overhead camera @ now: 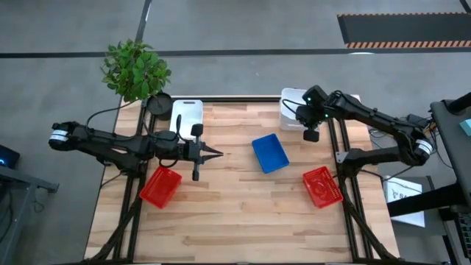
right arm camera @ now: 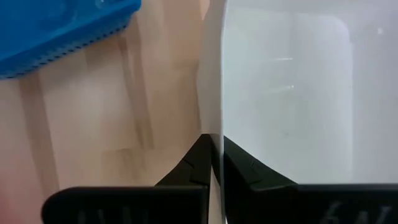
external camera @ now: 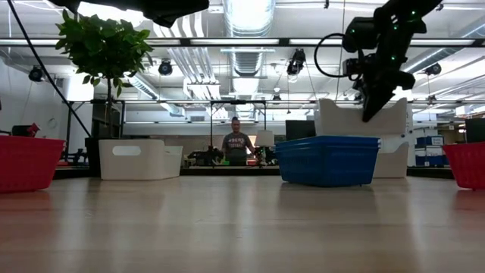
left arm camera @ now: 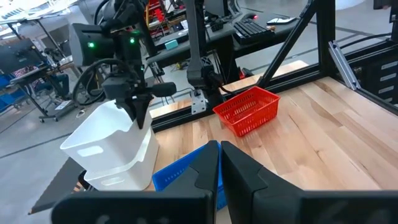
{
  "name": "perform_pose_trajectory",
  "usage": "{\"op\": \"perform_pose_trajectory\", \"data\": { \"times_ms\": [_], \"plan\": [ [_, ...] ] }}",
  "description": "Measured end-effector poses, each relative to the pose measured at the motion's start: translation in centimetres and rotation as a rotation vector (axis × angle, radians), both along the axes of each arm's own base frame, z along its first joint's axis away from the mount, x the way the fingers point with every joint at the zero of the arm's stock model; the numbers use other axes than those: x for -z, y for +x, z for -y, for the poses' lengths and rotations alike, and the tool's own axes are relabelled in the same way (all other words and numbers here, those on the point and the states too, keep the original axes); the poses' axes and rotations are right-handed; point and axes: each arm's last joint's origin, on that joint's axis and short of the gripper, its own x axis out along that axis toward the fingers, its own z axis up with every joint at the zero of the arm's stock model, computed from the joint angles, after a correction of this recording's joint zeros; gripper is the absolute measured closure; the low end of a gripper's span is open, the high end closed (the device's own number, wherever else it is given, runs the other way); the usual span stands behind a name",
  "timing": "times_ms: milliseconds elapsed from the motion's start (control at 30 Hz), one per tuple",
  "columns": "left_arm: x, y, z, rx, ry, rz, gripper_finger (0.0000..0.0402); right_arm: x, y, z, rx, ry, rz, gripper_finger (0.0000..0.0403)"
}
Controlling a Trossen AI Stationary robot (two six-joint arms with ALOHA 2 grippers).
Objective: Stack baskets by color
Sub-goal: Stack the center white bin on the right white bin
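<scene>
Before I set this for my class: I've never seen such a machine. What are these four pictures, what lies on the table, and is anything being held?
It is a robot with two dark arms at a wooden table, each ending in a two-finger pincer. One picture looks straight down, one looks level along the tabletop, and two come from cameras on the arms' wrists. On the table lie a blue basket, two red baskets, one at each side, and a white basket at the far edge beside a potted plant. At the far right corner, the right pincer is shut on the rim of the upper white basket, which sits tilted in another white one. The left pincer is shut and holds nothing, above the table left of the blue basket.
</scene>
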Motion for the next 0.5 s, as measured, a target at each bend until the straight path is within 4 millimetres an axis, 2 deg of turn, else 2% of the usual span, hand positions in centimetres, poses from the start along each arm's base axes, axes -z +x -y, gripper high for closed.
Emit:
{"op": "perform_pose_trajectory", "data": {
  "times_ms": [500],
  "plan": [
    [0.0, 0.0, 0.0, 0.000, 0.000, 0.001, 0.0401, 2.2, 0.4, 2.1, -0.009, 0.016, -0.069, 0.0394]
  ]
}}
